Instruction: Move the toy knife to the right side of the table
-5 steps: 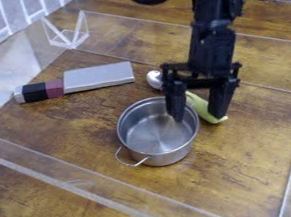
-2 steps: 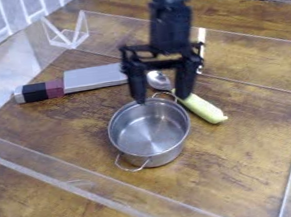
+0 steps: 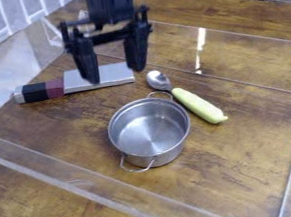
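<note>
Above the toy knife, gripper is hovering, jaws wide apart; ideally descending squarely, straddling the grey blade across its width.

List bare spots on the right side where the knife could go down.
Free: the dark wood-plank table right of the small metal pot, up to the clear wall, and the far-right boards beyond the yellow-green toy piece. Crowded: centre, where pot, metal spoon and toy piece cluster. The grey-bladed toy knife lies left.
</note>
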Robot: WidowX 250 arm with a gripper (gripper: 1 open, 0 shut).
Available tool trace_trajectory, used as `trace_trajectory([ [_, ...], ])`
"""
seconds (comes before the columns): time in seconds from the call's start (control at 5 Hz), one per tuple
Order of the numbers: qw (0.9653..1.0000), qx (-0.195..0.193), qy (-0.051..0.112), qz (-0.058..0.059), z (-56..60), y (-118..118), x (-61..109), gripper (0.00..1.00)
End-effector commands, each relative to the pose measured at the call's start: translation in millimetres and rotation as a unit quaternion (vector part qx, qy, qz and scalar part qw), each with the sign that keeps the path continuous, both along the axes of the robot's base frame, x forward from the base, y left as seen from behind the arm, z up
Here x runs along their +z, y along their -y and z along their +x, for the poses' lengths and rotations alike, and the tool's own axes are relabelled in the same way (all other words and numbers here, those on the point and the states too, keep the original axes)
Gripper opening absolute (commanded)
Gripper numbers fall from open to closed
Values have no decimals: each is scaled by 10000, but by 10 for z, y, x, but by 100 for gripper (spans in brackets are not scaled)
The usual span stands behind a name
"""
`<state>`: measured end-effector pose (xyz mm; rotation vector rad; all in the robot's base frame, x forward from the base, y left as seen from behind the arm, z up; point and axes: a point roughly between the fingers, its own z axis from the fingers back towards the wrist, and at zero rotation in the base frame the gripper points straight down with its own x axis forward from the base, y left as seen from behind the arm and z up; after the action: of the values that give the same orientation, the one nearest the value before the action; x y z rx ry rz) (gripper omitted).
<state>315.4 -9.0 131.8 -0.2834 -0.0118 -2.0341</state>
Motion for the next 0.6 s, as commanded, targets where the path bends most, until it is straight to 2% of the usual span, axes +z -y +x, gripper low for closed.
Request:
trace_trajectory([
  [0.0, 9962, 549, 671, -14, -79, -231, 285, 100],
  [0.2, 9931, 856, 805, -28, -186, -482, 264, 100],
  [0.4, 9904, 983, 973, -64, -126, -538, 255, 100],
])
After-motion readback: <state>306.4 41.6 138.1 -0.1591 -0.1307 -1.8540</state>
